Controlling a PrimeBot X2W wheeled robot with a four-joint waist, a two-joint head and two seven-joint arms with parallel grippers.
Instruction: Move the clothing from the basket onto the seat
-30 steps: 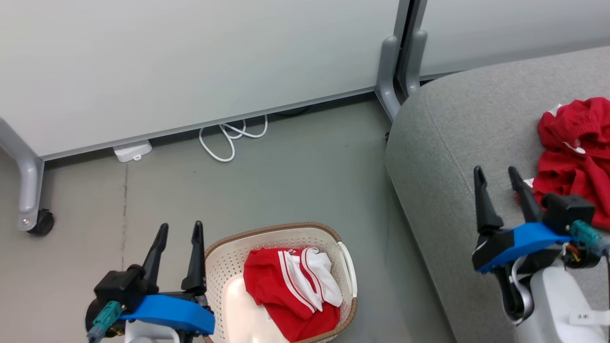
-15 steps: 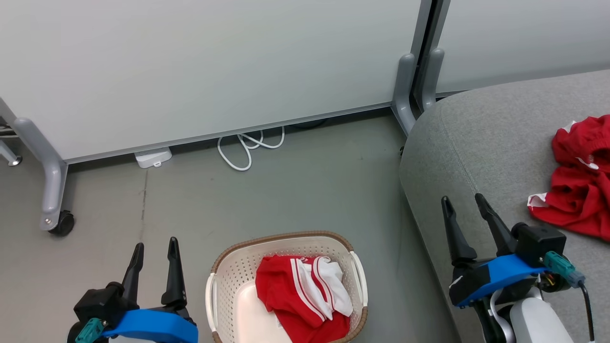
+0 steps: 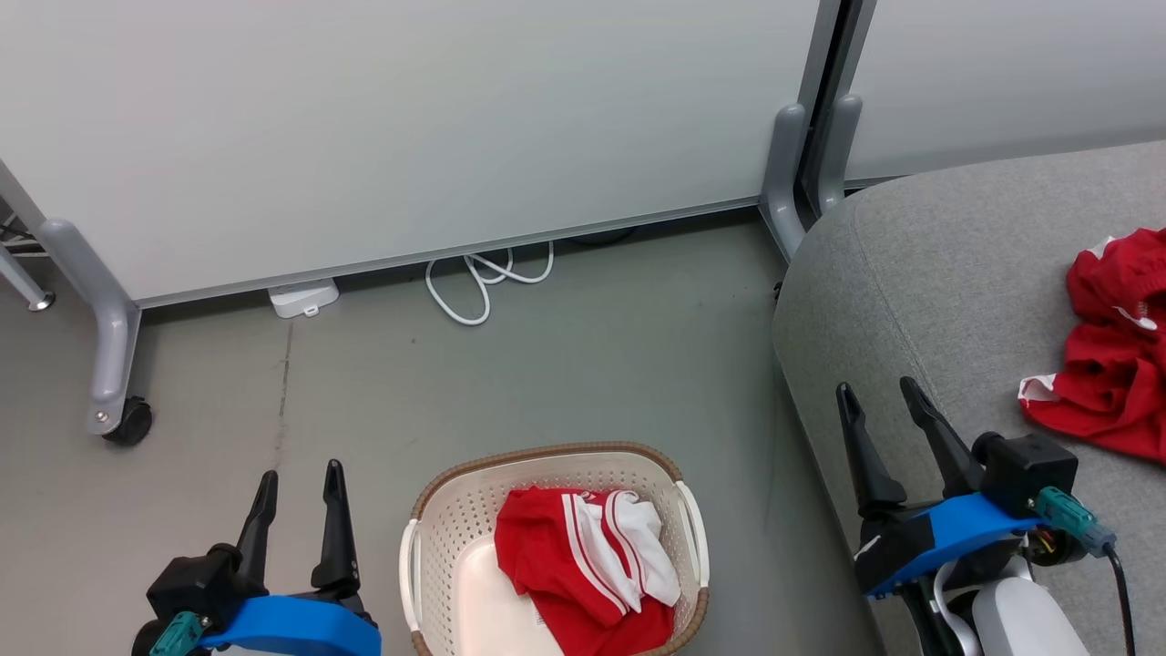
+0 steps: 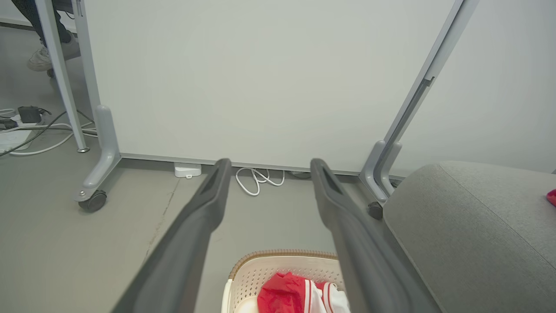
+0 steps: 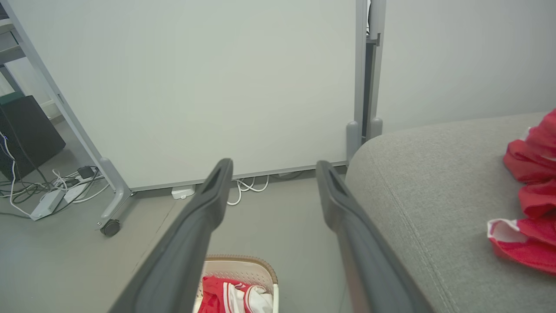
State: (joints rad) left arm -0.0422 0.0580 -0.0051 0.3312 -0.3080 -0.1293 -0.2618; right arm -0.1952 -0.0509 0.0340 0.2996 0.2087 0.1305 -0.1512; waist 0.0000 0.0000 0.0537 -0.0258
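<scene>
1. Head view: the left pincer (image 3: pixel 301 469) hangs over the floor, just left of the basket (image 3: pixel 547 451). The right pincer (image 3: pixel 875 384) hangs over the left edge of the seat (image 3: pixel 947 273). Both are spread wide and hold nothing. The seat garment (image 3: pixel 1111 364) lies crumpled at the right, so I judge the job half done. The basket garment (image 3: pixel 565 565) is bunched against the basket's right wall. Next, a pincer must drop into the basket and pinch a raised fold, clear of the rim. The frame cuts off the basket's near end and the seat garment's right part.
2. Left wrist view: the left pincer (image 4: pixel 270 161) gapes, empty, aimed over the basket (image 4: pixel 278 254) toward the floor beyond. The basket garment (image 4: pixel 282 291) is cut off at the bottom edge, and the right finger hides the basket's right side. The seat (image 4: pixel 469 217) is at right.
3. Right wrist view: the right pincer (image 5: pixel 273 163) gapes, empty, with the basket (image 5: pixel 256 263) low between its fingers and the seat (image 5: pixel 412 174) to the right. The basket garment (image 5: pixel 217 291) is cut off below, and the seat garment (image 5: pixel 530 217) runs off at right. I cannot tell what kind of garment either is.
</scene>
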